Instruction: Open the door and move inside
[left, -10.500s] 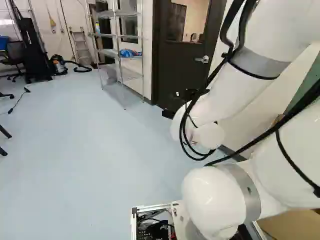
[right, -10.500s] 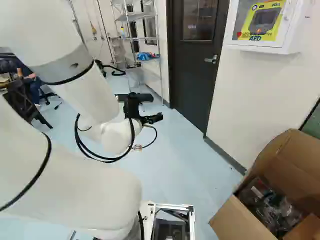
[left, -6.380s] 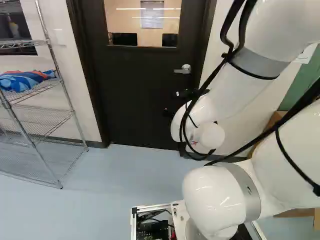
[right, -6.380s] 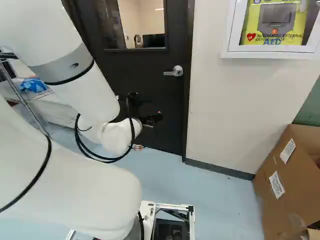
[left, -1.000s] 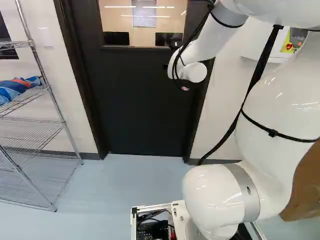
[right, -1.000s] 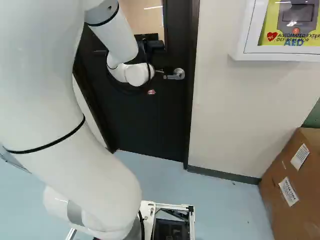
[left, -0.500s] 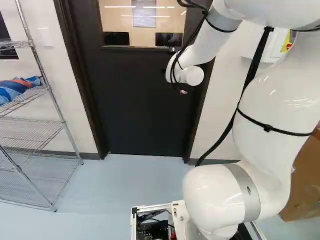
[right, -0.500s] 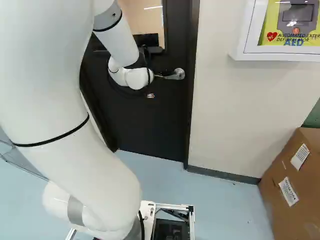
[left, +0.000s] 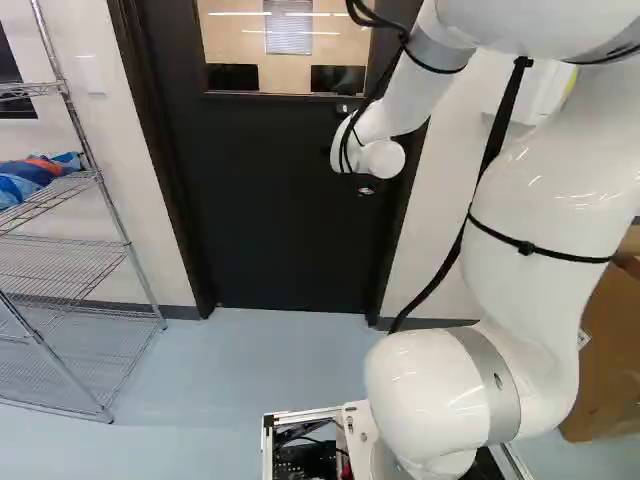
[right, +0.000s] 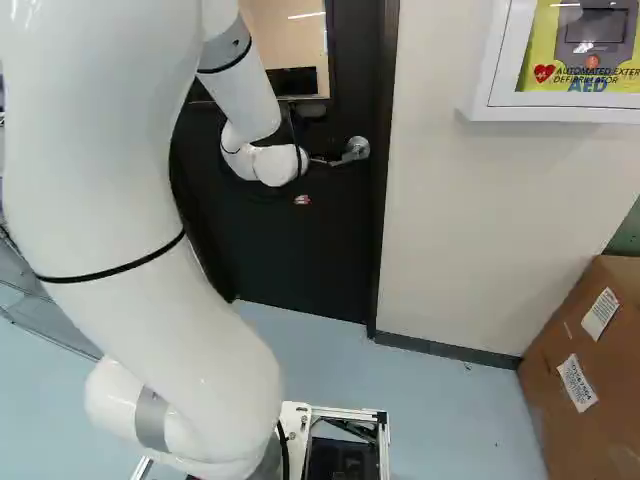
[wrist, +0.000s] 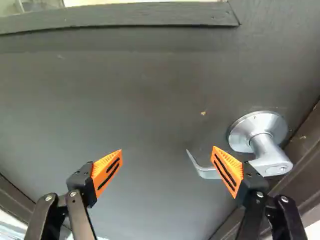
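The pale blue floor (left: 250, 350) runs up to the foot of the door. The cream wall (right: 440, 220) stands on both sides of the door. The dark door (left: 280, 210) itself sits closed in its frame. The wire rack (left: 125, 235) stands to the left of the door in the left base view. The white arm (left: 540, 190) rises in front of the door, its wrist up close to the door below the window. The cardboard box (right: 585, 370) sits on the floor, right of the door in the right base view, with 2 white labels on its side. The metal frame of the base (right: 350, 413) is on the near side of the door, across a stretch of floor. The window (left: 290, 50) fills the upper part of the door, and 2 dark screens (left: 233, 77) show through it. The white wall cabinet (right: 485, 100) hangs to the right of the door, with a yellow panel inside. The blue and orange cloth (left: 35, 180) lies on a rack shelf left of the door.

The gripper (wrist: 167, 150) faces the door, its 2 orange-padded fingers spread wide. The silver lever handle (wrist: 270, 160) is mounted near the edge of the door. Its bent tip shows between the fingers; 1 finger overlaps the lever in the wrist view, and whether they touch cannot be told.
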